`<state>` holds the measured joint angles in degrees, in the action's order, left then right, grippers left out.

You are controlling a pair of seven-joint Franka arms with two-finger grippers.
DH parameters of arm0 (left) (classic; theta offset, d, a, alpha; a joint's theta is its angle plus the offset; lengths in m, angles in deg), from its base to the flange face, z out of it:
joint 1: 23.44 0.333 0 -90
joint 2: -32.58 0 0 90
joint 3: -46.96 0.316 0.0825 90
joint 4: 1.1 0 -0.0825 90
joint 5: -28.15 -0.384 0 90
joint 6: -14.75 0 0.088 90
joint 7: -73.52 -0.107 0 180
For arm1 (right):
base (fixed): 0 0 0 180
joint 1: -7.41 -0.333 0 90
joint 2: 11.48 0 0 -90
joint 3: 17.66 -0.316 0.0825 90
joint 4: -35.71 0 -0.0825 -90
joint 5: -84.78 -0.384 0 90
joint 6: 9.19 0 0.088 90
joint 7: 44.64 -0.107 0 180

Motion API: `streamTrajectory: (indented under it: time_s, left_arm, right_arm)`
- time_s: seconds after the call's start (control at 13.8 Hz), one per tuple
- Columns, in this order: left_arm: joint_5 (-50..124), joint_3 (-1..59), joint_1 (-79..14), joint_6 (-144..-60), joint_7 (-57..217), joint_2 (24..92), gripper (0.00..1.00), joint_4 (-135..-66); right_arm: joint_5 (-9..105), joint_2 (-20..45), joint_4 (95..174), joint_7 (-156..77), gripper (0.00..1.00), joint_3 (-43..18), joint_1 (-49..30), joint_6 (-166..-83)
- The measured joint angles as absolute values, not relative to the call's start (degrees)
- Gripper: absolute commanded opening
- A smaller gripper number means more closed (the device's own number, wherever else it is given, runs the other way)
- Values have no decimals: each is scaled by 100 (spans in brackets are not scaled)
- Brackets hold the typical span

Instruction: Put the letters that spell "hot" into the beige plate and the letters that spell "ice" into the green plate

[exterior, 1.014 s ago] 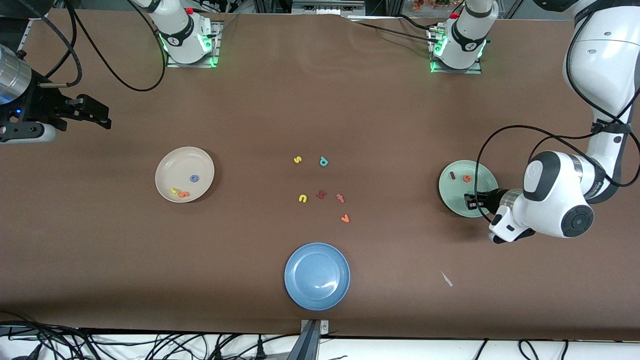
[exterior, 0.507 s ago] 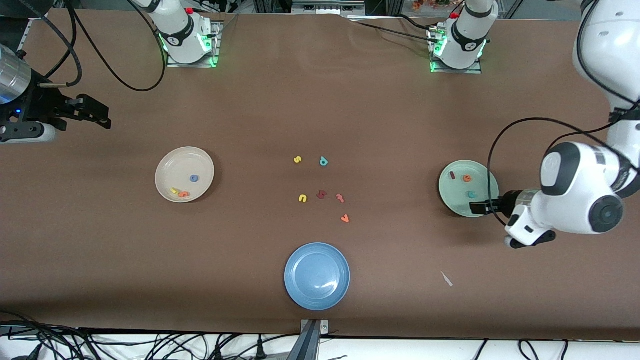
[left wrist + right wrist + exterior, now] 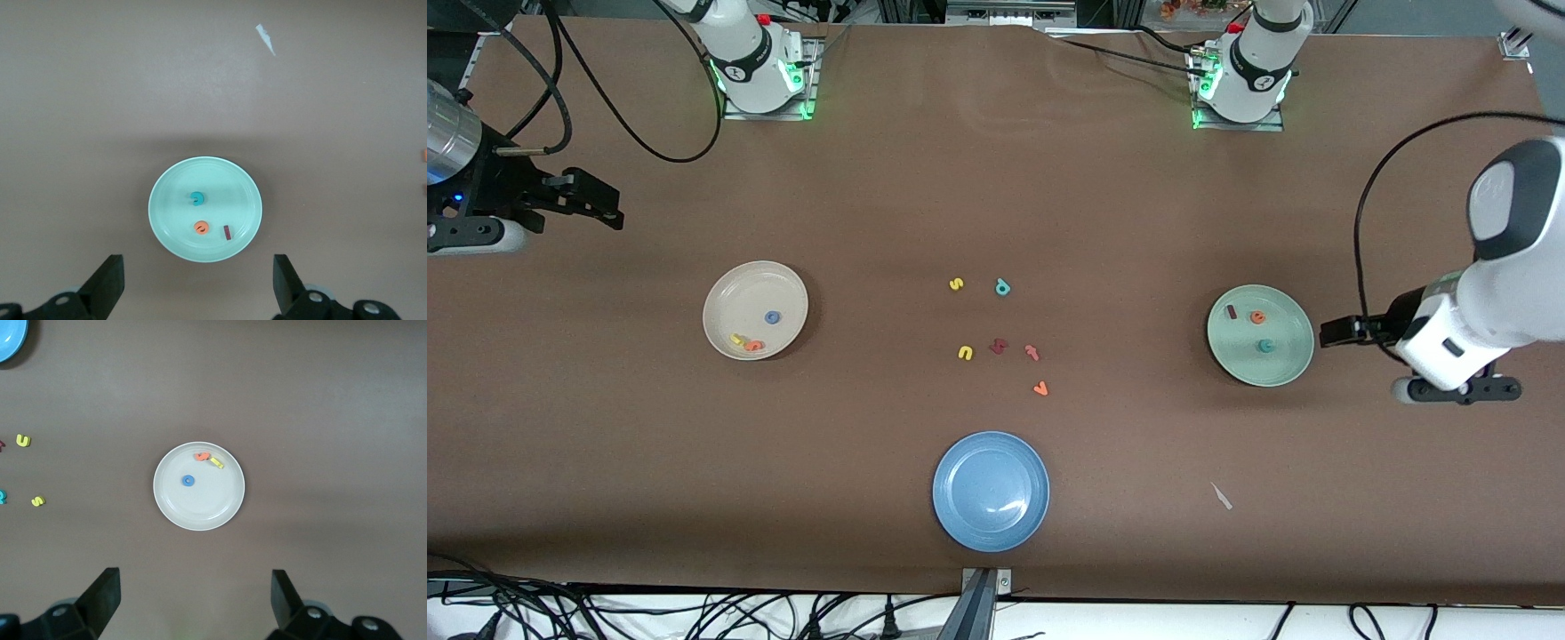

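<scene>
Left gripper (image 3: 1332, 332) has withdrawn off the green plate (image 3: 1294, 360), fingers spread, teal c (image 3: 1264, 346) left inside. Right gripper (image 3: 609, 206) waits, spread. Both words look sorted.

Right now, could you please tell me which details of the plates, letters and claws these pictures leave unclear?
- Round beige plate: the yellow foam letter and orange foam letter touch; too small in the front view to read their shapes.
- Dark red foam letter among the leftovers: too small to read.
- Left claw: cut off by the wrist view's edge.
- Right claw: cut off by the wrist view's edge.
</scene>
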<state>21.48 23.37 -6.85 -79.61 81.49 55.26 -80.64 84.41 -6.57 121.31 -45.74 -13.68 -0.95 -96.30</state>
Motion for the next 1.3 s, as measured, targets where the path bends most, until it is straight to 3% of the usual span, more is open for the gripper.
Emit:
streamTrajectory:
  time_s: [1.3]
  left_arm:
    - [2154, 2210, -697, -7276, 7778, 5110, 100, -7566]
  right_arm:
    - [8442, -657, 12130, -4574, 100, -1368, -95, -9630]
